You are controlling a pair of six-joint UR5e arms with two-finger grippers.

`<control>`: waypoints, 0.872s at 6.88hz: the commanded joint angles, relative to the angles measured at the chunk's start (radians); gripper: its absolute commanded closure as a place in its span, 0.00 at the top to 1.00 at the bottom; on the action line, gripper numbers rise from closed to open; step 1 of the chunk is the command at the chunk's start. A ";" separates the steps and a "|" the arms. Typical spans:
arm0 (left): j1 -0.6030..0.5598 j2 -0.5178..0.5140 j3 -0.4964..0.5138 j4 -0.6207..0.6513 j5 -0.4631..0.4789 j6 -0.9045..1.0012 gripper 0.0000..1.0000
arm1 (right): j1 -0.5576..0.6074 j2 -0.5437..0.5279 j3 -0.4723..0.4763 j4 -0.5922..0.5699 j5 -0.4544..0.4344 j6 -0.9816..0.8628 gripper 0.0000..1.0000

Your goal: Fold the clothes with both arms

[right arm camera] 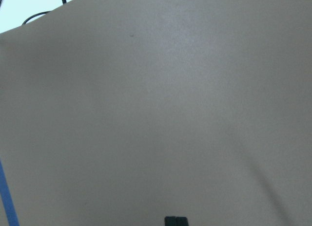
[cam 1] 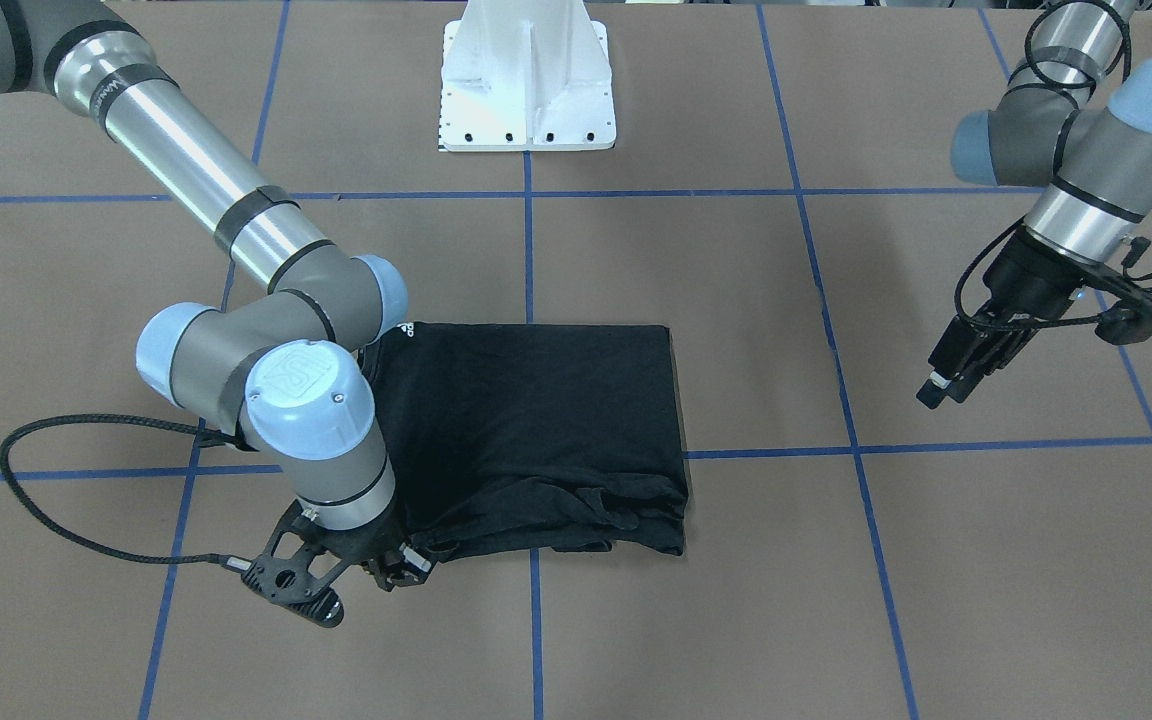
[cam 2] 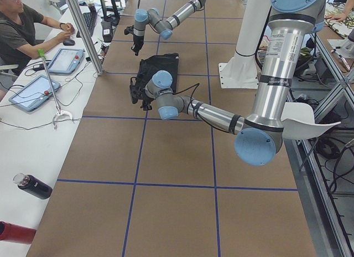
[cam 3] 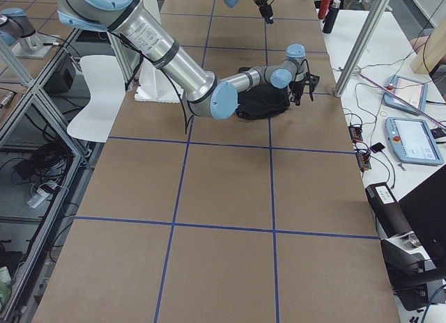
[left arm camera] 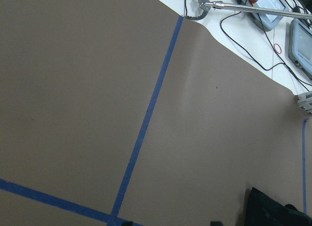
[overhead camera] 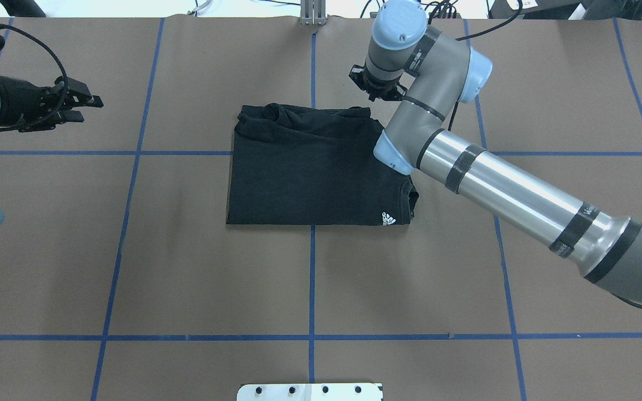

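Observation:
The black clothes (overhead camera: 310,172) lie folded into a flat rectangle at the table's middle, with a small white logo at the near right corner. They also show in the front view as clothes (cam 1: 536,430). My right gripper (cam 1: 394,572) sits low at the shirt's far right corner, beside the cloth. In the right wrist view its pads (right arm camera: 175,221) are pressed together over bare paper, so it is shut with nothing in it. My left gripper (overhead camera: 88,108) hovers far off to the left above bare table. Its two fingers stand apart, open and empty.
The white pedestal base (cam 1: 526,90) stands at the robot's side of the table. Blue tape lines cross the brown paper cover. Beyond the far edge, a person sits at a side desk (cam 2: 33,85) with tablets and cables.

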 commanded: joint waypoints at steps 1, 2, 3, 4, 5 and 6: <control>0.000 -0.001 0.002 0.000 -0.011 0.006 0.61 | 0.056 -0.060 0.083 -0.015 0.084 -0.053 0.00; -0.002 0.000 0.000 0.000 -0.012 0.037 0.61 | 0.084 -0.177 0.214 -0.026 0.125 -0.077 0.00; -0.009 0.013 -0.003 0.003 -0.012 0.152 0.61 | 0.113 -0.291 0.328 -0.058 0.165 -0.167 0.00; -0.012 0.023 -0.001 0.003 -0.012 0.215 0.61 | 0.156 -0.384 0.432 -0.116 0.178 -0.270 0.00; -0.021 0.043 -0.003 0.005 -0.024 0.321 0.62 | 0.196 -0.473 0.536 -0.183 0.187 -0.403 0.00; -0.076 0.075 0.000 0.005 -0.091 0.461 0.62 | 0.217 -0.558 0.625 -0.232 0.187 -0.527 0.00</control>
